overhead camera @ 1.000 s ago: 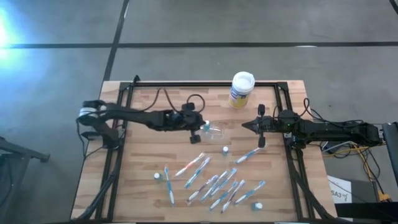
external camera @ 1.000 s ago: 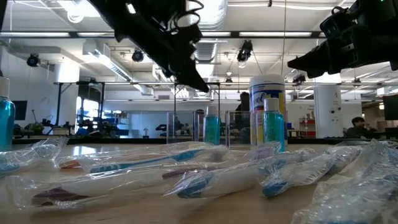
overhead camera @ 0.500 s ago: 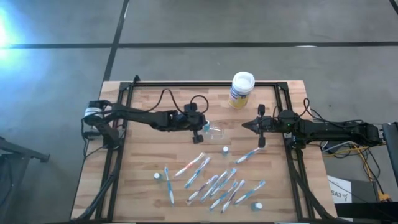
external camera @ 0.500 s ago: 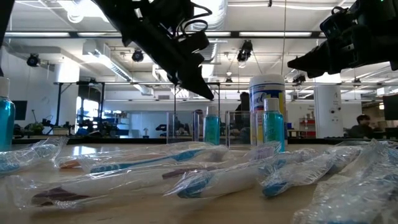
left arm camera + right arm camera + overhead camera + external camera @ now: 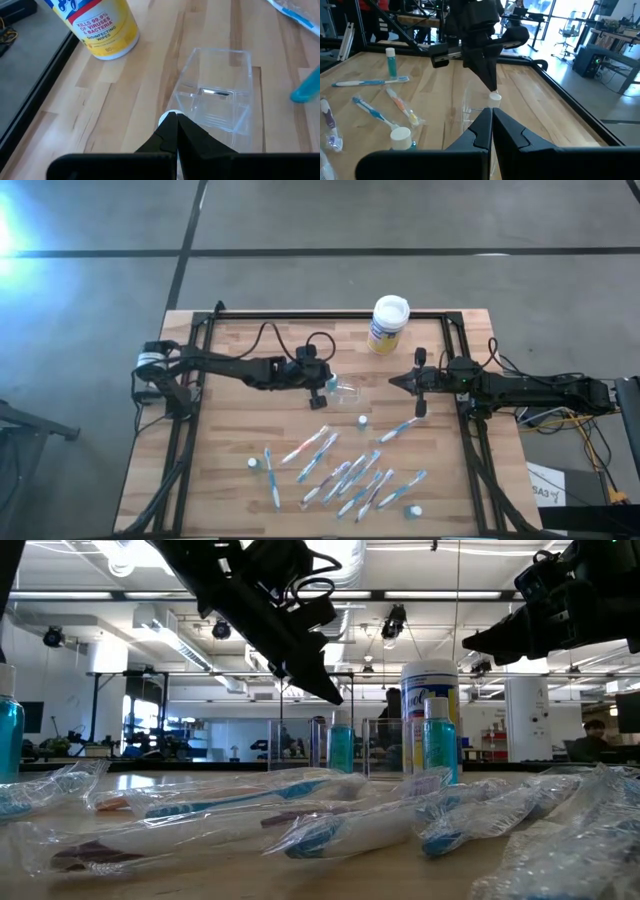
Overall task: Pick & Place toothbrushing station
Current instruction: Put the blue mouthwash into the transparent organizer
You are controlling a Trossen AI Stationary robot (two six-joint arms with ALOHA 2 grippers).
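The clear plastic holder (image 5: 216, 90) stands upright with a teal tube in it near the table's middle, in front of the white-lidded canister (image 5: 389, 324). It looks light, stiff and slick, so a pinch on one thin wall at the rim seems safest. The left gripper (image 5: 172, 120) hovers just beside it, fingers pressed together on a small white cap. The right gripper (image 5: 401, 382) waits closed, well apart. The wrapped toothbrushes (image 5: 340, 468) and the other white-capped tubes (image 5: 362, 421) lie scattered on the table (no brush in the holder yet)

A grey concrete floor (image 5: 300, 215) crossed by dark lines is seen; beyond, a hall lit by ceiling strip lights (image 5: 90, 596), with desks (image 5: 612, 37).
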